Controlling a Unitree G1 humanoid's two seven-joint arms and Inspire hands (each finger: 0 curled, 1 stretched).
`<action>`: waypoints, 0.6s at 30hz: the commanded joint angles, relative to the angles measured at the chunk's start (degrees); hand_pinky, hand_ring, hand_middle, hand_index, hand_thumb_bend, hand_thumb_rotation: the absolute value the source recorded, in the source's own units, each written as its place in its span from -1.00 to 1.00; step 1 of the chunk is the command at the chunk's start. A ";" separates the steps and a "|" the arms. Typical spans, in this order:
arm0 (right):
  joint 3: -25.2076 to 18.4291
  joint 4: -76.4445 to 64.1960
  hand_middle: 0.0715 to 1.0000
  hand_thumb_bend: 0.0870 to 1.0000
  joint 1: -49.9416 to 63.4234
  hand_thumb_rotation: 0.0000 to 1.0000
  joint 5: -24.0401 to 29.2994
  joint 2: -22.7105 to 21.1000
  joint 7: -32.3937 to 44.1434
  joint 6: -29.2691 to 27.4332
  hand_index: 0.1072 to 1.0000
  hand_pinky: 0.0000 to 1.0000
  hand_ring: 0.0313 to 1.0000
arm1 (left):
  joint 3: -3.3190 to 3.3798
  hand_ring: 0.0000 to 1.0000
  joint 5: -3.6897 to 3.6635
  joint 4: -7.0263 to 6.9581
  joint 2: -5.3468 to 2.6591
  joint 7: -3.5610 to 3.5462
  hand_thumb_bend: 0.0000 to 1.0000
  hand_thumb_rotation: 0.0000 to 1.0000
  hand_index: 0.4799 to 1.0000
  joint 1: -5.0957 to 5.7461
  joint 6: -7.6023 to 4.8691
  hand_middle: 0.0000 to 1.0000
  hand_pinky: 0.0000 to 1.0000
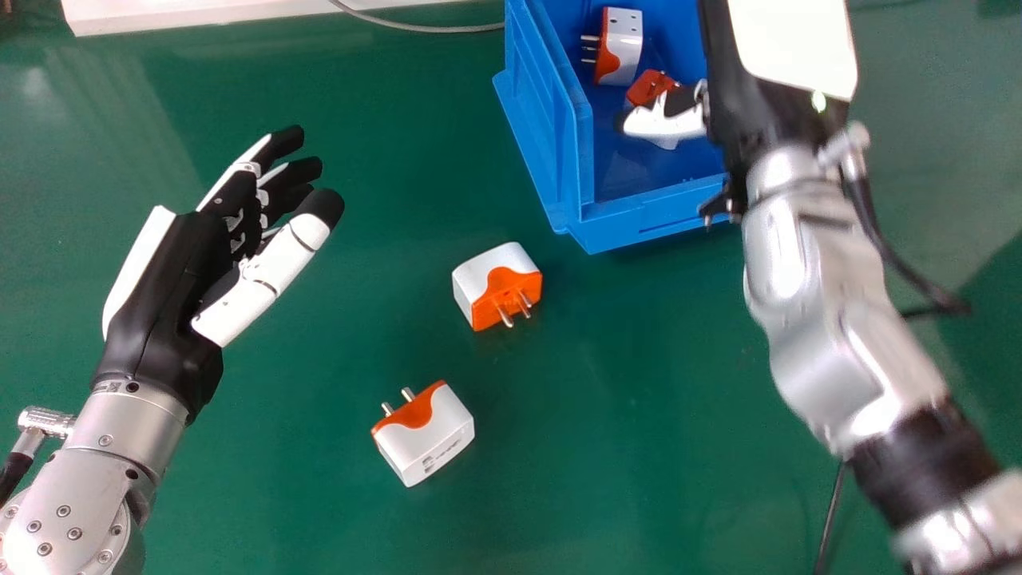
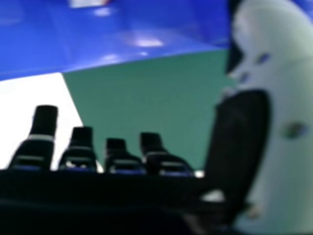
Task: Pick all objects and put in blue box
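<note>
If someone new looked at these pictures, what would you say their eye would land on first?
Probably the bright blue box at the head view's top, with the robot's right hand over its right side. Next would come the white-and-orange adapters on the green table, one near the box, another lower down, and the left hand at the view's left.

I can't read any words or numbers here, just small dark print (image 1: 441, 457) on one boxy white-and-orange plastic plug adapter (image 1: 409, 449).

Fingers (image 2: 45, 120), blue box (image 2: 171, 29), green table (image 2: 146, 98)
</note>
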 commanded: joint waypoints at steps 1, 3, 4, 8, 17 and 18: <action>-0.86 -9.06 0.96 0.06 4.67 -0.94 -3.41 -0.61 -1.03 0.49 0.83 0.59 0.87 | -0.07 0.78 0.65 -1.50 0.54 0.14 0.35 0.30 0.67 -0.54 -0.75 0.78 0.65; -0.73 -12.86 0.96 0.03 8.42 -0.92 -4.95 -0.41 -1.31 0.39 0.80 0.59 0.86 | -0.05 0.77 0.77 -1.08 0.57 0.04 0.35 0.31 0.66 -0.80 -0.98 0.78 0.64; -0.80 -14.62 0.95 0.02 10.17 -0.91 -5.65 -0.32 -1.35 0.24 0.80 0.60 0.86 | -0.04 0.77 0.84 -0.83 0.55 -0.01 0.35 0.31 0.66 -0.92 -1.15 0.78 0.64; -0.97 -21.06 0.94 -0.03 16.97 -0.87 -8.28 0.25 -1.34 -0.22 0.77 0.60 0.86 | -0.03 0.77 0.97 0.20 0.51 -0.14 0.34 0.30 0.66 -1.37 -1.74 0.78 0.64; 0.05 -29.83 0.93 -0.05 31.12 -0.88 -11.10 1.95 -3.12 -3.74 0.76 0.62 0.87 | -0.18 0.77 1.31 3.31 0.25 -0.39 0.33 0.30 0.67 -1.64 -4.39 0.78 0.64; 0.20 -29.87 0.93 -0.05 32.62 -0.88 -10.98 2.12 -3.80 -4.82 0.76 0.62 0.87 | -0.16 0.77 1.23 3.87 0.15 -0.45 0.33 0.30 0.67 -1.58 -5.01 0.78 0.64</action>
